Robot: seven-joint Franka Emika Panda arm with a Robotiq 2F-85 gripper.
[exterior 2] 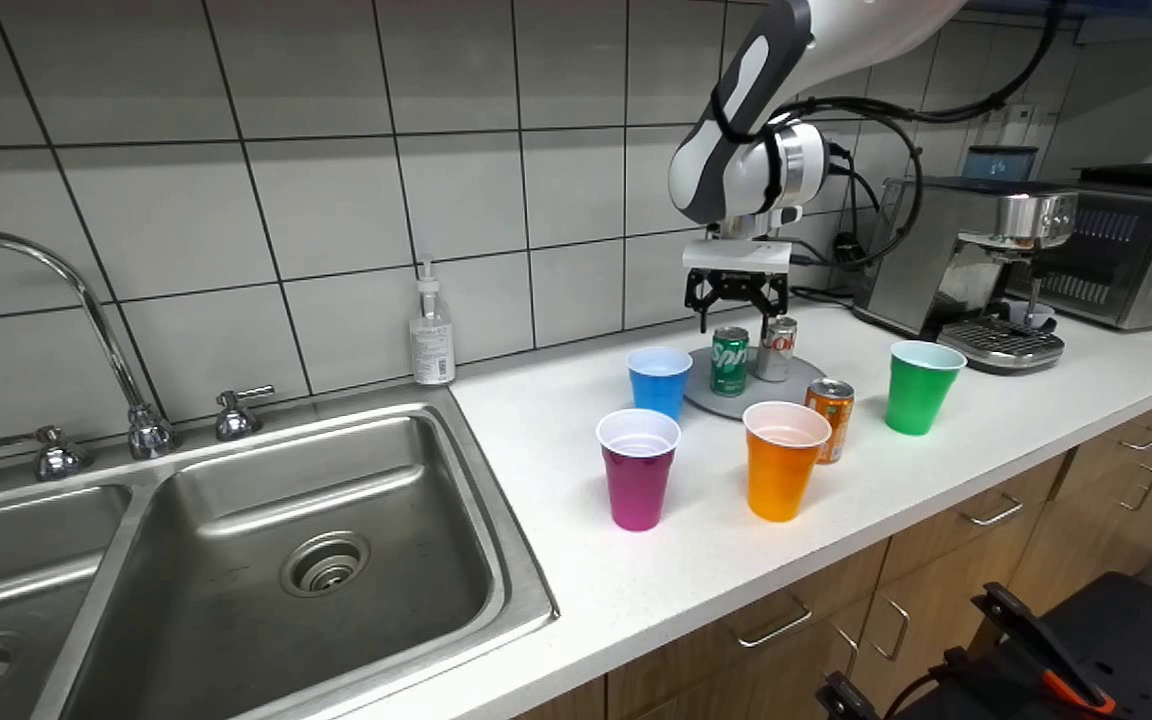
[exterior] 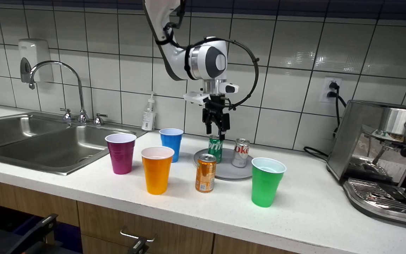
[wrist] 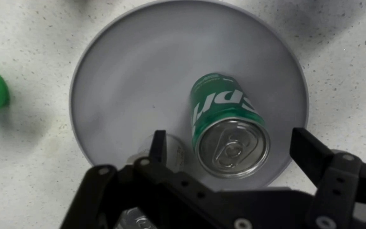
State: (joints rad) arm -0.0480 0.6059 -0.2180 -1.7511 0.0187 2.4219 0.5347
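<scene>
Sprite can (wrist: 226, 111): tab (wrist: 233, 150) clear, wrist view only.

In an exterior view, arm (exterior 2: 861, 35) slants in from approx. 1 o'clock, bends at wrist (exterior 2: 748, 188); gripper (exterior 2: 734, 332) aimed at 6 o'clock, jaws wide apart. In wrist view, fingers (wrist: 159, 144) at abt. 7 and betw. 3 & 4 o'clock, tips approx. level.
</scene>
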